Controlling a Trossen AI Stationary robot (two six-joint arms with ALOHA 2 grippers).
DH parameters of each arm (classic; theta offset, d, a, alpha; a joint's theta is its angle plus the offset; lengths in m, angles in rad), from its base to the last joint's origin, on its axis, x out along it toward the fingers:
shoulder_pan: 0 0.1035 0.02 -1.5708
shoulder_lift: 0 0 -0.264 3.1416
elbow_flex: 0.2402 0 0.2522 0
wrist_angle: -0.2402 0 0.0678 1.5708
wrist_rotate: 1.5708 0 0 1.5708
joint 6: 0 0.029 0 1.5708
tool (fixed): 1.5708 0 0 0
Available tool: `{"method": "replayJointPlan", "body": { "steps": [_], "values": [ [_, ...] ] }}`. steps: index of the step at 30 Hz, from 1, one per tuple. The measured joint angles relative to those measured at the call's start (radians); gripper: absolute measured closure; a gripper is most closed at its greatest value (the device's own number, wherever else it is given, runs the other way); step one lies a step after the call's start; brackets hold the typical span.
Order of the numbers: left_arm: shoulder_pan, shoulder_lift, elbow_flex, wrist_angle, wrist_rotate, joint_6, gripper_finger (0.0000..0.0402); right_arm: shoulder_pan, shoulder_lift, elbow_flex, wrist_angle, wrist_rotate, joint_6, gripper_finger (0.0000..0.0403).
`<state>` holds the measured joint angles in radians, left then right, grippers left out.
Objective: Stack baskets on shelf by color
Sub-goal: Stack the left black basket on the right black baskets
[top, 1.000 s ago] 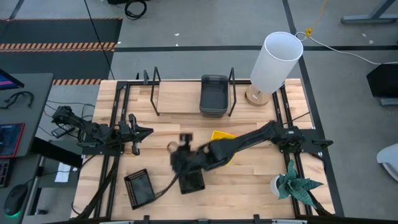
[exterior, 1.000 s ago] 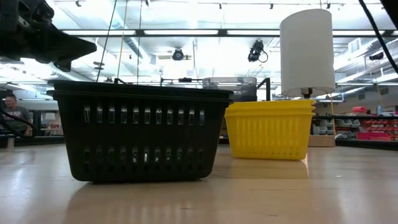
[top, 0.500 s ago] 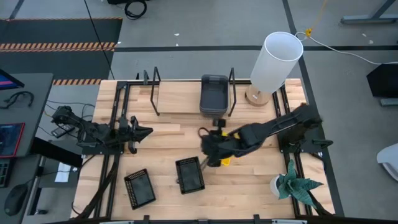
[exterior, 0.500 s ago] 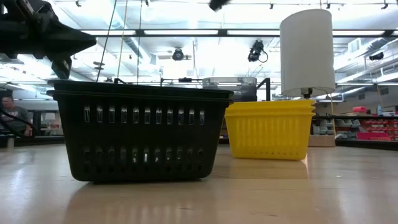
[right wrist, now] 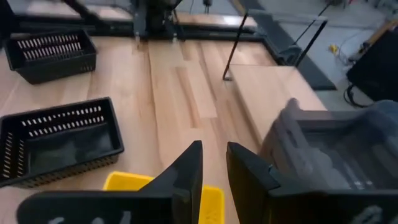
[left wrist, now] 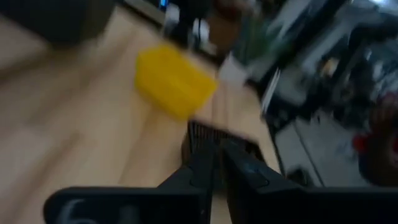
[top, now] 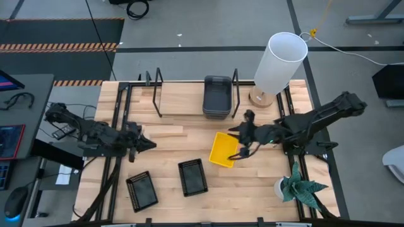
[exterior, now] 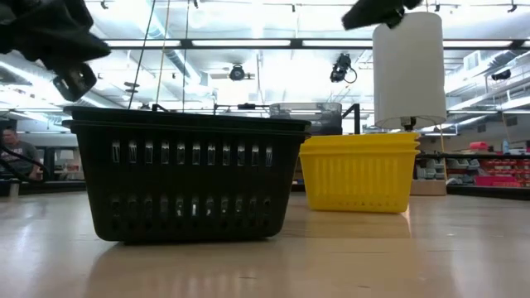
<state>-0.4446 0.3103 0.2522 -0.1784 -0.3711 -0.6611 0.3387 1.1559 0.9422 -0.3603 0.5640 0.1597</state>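
Overhead arrangement of the table. The shelf, a light-wood board between two black wire frames, is seen at the far edge of the table; a stack of dark grey baskets is placed at its right end. The yellow baskets are found near the table's middle, tilted. Two black baskets are set apart near the front edge: one just left of centre, the other farther left. The right gripper is held above the right edge of the yellow baskets, its fingers set narrowly apart with nothing between them. The left gripper is positioned at the left side, fingers closed together, empty.
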Motion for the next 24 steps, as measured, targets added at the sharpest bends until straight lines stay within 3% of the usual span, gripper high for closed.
{"method": "replayJointPlan", "body": {
  "steps": [8, 15, 24],
  "values": [
    [-0.017, 0.255, 0.179, -0.423, 0.215, -0.201, 0.0355, -0.014, -0.217, -0.196, 0.213, -0.019, -0.039, 0.0325],
    [-0.112, 0.442, 0.275, -0.44, 0.396, -0.265, 0.0284, -0.013, -0.253, -0.239, 0.235, -0.008, -0.021, 0.0325],
    [-0.277, 0.668, 0.356, -0.496, 0.393, -0.405, 0.0201, -0.013, -0.246, -0.247, 0.269, -0.007, -0.023, 0.0325]
  ]
}}
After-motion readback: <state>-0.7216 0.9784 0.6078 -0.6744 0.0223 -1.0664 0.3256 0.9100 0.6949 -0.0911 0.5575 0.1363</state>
